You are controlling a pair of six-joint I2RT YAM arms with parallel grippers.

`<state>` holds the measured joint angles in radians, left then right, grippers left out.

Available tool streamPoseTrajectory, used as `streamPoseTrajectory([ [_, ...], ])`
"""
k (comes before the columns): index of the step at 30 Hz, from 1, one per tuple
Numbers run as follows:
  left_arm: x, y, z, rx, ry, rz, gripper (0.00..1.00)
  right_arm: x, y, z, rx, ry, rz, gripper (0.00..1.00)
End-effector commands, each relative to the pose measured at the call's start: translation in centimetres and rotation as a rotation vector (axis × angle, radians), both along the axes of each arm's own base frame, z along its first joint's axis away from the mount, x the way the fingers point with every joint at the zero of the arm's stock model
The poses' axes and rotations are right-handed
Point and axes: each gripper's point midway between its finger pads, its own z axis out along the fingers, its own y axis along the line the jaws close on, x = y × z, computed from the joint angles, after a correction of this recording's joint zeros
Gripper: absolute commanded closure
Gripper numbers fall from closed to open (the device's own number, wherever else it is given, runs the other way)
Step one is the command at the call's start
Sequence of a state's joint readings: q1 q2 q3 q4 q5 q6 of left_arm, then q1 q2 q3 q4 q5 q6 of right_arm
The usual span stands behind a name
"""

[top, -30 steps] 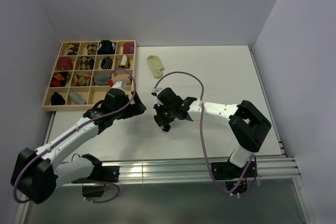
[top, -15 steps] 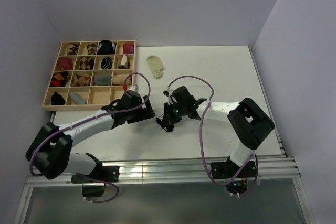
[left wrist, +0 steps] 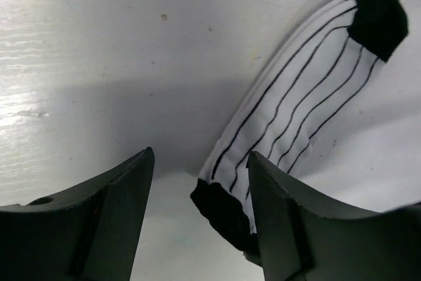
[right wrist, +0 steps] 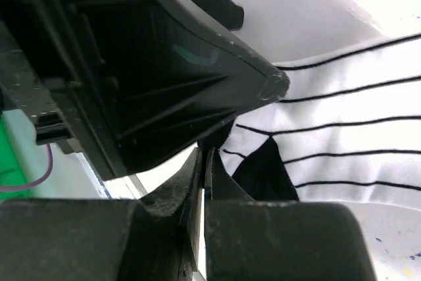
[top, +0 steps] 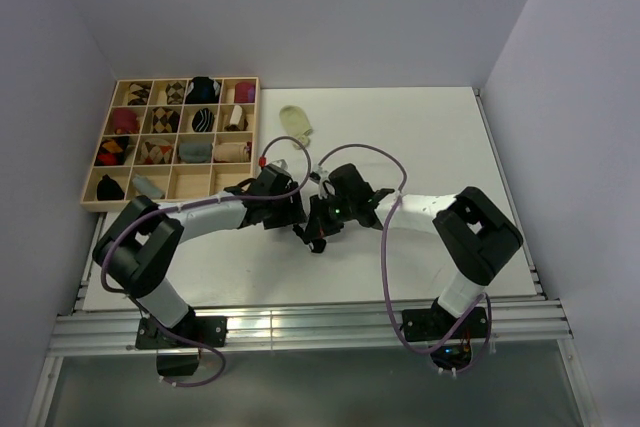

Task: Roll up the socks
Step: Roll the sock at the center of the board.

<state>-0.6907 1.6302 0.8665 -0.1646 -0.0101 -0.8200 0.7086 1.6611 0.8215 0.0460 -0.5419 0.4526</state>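
Observation:
The white sock with thin black stripes [left wrist: 309, 90] lies on the white table, black toe far right, black cuff [left wrist: 220, 205] raised near the camera. My left gripper [left wrist: 200, 156] is open, one finger on each side of that cuff without touching it. My right gripper [right wrist: 205, 162] is shut on the cuff's black edge, with striped cloth [right wrist: 342, 103] just beyond it and the left finger [right wrist: 197, 51] close above. In the top view both grippers meet at the table's middle, left [top: 293, 214] and right [top: 315, 230], hiding this sock. The pale yellow-green sock [top: 295, 125] lies flat farther back.
A wooden divided tray [top: 150, 204] holding several rolled socks stands at the back left, close to the left arm's elbow. The right arm's purple cable [top: 385, 247] loops over the table. Walls close the back and both sides.
My left arm has swung right from beside the tray to the striped sock, and its jaws have narrowed. The right gripper shifted slightly right a second ago and stays shut.

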Motion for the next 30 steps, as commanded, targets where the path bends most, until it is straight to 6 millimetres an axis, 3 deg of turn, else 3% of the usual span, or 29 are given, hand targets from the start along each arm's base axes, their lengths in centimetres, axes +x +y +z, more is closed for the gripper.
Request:
streamPoseTrajectory([
  [1,-0.1,-0.9,0.2,-0.009,0.006,-0.055,0.35,0.5,-0.1,1.5,0.059,-0.030,-0.008,1.00],
  [5,-0.8,-0.7,-0.6,0.007,0.027,-0.082,0.46,0.8,-0.5,1.6,0.073,-0.014,-0.025,1.00],
  [18,-2.5,-0.8,-1.9,0.030,0.059,-0.156,0.50,1.9,-2.6,0.8,0.139,0.101,-0.107,1.00],
  [30,-2.5,-0.8,-1.4,0.026,0.042,-0.153,0.51,1.9,-5.0,-5.2,0.088,0.337,-0.226,1.00],
])
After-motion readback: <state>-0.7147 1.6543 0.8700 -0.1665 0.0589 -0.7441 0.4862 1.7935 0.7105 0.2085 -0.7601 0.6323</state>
